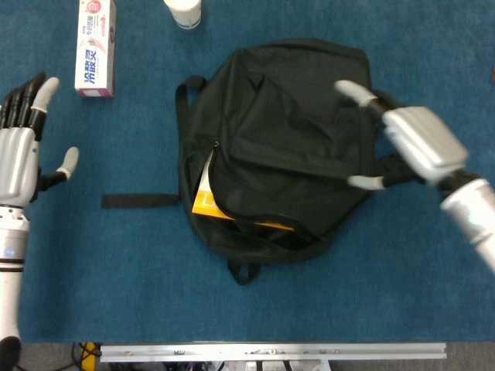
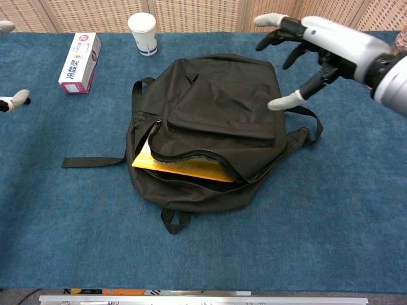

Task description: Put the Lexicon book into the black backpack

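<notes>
The black backpack [image 1: 286,147] [image 2: 216,114] lies flat in the middle of the blue table, its zip open along the near side. An orange-yellow book [image 2: 184,167] [image 1: 207,199] sits inside the opening, with one edge and a corner showing. My right hand [image 1: 402,135] [image 2: 311,51] hovers over the pack's right side, fingers spread, holding nothing. Far off at the table's left edge is my left hand [image 1: 23,139], fingers apart and empty; the chest view shows only its fingertips [image 2: 16,98].
A white toothpaste box [image 1: 95,46] [image 2: 79,54] lies at the back left. A white paper cup [image 2: 142,33] [image 1: 184,11] stands behind the pack. A loose black strap [image 1: 139,201] runs out to the pack's left, and a loop [image 2: 170,219] sticks out toward the near edge.
</notes>
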Controlling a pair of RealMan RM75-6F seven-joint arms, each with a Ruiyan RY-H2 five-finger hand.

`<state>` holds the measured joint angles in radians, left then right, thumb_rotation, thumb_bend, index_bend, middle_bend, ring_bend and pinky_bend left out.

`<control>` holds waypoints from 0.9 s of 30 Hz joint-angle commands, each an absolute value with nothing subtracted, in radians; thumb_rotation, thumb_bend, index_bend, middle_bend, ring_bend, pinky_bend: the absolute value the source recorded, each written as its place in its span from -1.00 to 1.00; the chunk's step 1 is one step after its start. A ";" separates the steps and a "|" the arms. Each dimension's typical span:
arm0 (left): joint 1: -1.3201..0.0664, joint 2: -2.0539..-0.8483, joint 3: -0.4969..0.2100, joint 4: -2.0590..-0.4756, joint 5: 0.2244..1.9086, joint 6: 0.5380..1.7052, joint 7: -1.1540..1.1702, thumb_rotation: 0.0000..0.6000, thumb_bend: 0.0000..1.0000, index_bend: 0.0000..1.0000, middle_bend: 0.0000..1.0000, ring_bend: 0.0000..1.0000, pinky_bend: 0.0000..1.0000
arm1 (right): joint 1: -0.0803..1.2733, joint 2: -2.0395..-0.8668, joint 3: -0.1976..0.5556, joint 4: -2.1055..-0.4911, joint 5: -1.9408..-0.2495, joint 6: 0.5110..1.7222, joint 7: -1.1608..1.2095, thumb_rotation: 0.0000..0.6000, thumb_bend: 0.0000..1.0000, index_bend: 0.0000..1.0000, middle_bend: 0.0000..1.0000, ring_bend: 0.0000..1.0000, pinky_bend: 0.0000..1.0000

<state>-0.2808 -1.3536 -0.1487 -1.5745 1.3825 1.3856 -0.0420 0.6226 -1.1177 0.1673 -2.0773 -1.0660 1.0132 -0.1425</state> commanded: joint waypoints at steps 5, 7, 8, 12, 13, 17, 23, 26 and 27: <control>-0.263 -1.327 -0.135 -1.537 1.402 1.400 -0.069 1.00 -0.39 -1.00 -1.00 -1.00 -1.00 | 0.489 -0.984 0.074 -2.041 -1.188 1.138 -0.178 1.00 -0.86 -0.88 -0.45 -0.75 -0.41; -0.257 -1.321 -0.129 -1.531 1.410 1.408 -0.075 1.00 -0.39 -1.00 -1.00 -1.00 -1.00 | 0.451 -0.976 0.055 -2.012 -1.218 1.187 -0.185 1.00 -0.74 -0.74 -0.39 -0.72 -0.39; -0.253 -1.317 -0.126 -1.527 1.413 1.412 -0.079 1.00 -0.39 -1.00 -1.00 -1.00 -1.00 | 0.430 -0.976 0.047 -1.994 -1.235 1.217 -0.190 1.00 -0.70 -0.69 -0.37 -0.70 -0.37; -0.233 -1.306 -0.122 -1.505 1.429 1.445 -0.107 1.00 -0.39 -0.94 -1.00 -1.00 -1.00 | 0.333 -1.010 0.022 -1.879 -1.317 1.374 -0.202 1.00 -0.52 -0.43 -0.20 -0.52 -0.15; -0.229 -1.301 -0.119 -1.502 1.431 1.447 -0.114 1.00 -0.39 -0.91 -1.00 -1.00 -1.00 | 0.314 -1.016 0.017 -1.853 -1.329 1.402 -0.198 1.00 -0.48 -0.37 -0.15 -0.48 -0.12; -0.213 -1.258 -0.102 -1.504 1.429 1.435 -0.126 1.00 -0.39 -0.83 -1.00 -1.00 -1.00 | 0.247 -1.031 0.005 -1.773 -1.348 1.476 -0.177 1.00 -0.46 -0.18 -0.01 -0.34 0.01; -0.178 -1.230 -0.084 -1.481 1.439 1.474 -0.081 1.00 -0.39 -0.70 -1.00 -1.00 -1.00 | 0.178 -1.043 -0.004 -1.697 -1.343 1.515 -0.145 1.00 -0.46 -0.09 0.03 -0.31 0.05; -0.156 -1.219 -0.076 -1.495 1.440 1.494 -0.087 1.00 -0.39 -0.69 -1.00 -1.00 -1.00 | 0.157 -1.037 -0.006 -1.682 -1.347 1.514 -0.106 1.00 -0.45 -0.08 0.04 -0.31 0.05; -0.149 -1.215 -0.073 -1.497 1.439 1.499 -0.079 1.00 -0.39 -0.67 -1.00 -1.00 -1.00 | 0.152 -1.035 -0.006 -1.678 -1.348 1.514 -0.100 1.00 -0.46 -0.08 0.04 -0.31 0.05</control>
